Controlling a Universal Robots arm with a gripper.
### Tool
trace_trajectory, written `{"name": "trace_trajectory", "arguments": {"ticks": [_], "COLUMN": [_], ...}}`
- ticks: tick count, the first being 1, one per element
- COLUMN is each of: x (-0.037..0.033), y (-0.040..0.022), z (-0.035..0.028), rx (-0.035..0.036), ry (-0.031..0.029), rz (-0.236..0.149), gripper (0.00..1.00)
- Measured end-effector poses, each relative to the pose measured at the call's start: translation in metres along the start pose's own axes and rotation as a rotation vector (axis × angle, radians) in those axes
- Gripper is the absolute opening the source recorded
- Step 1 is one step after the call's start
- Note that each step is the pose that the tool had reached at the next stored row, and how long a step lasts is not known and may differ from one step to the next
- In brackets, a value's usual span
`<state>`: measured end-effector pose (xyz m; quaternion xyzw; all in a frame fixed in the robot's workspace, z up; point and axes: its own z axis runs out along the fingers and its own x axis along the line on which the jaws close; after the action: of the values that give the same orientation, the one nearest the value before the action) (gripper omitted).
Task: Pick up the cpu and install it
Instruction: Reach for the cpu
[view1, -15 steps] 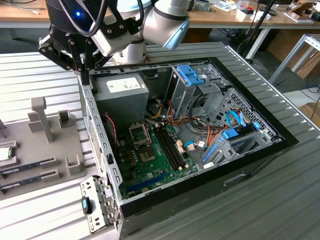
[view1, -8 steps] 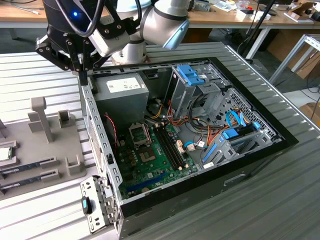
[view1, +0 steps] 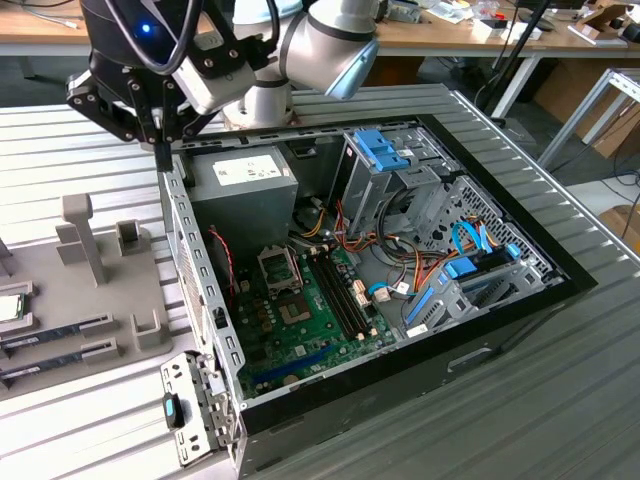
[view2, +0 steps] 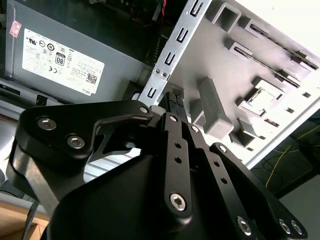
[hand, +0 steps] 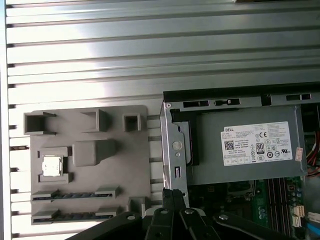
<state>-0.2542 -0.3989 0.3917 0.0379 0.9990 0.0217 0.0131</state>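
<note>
One gripper (view1: 163, 148), upper left of the exterior view, above the computer case (view1: 190, 235) rim; fingers closed together, empty. One cpu (view1: 8, 306), seated in a grey tray (view1: 60, 290) pocket at far left, well apart.

Bright, sharp (glare on table (hand: 150, 50))
</note>
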Motion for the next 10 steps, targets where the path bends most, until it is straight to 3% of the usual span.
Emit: {"name": "trace_trajectory", "arguments": {"ticks": [10], "x": [0.0066], "y": [-0.0005], "z": [0.0003], "rx": [0.0000], "ry": [0.0000], "rz": [0.000], "gripper": [0.11]}}
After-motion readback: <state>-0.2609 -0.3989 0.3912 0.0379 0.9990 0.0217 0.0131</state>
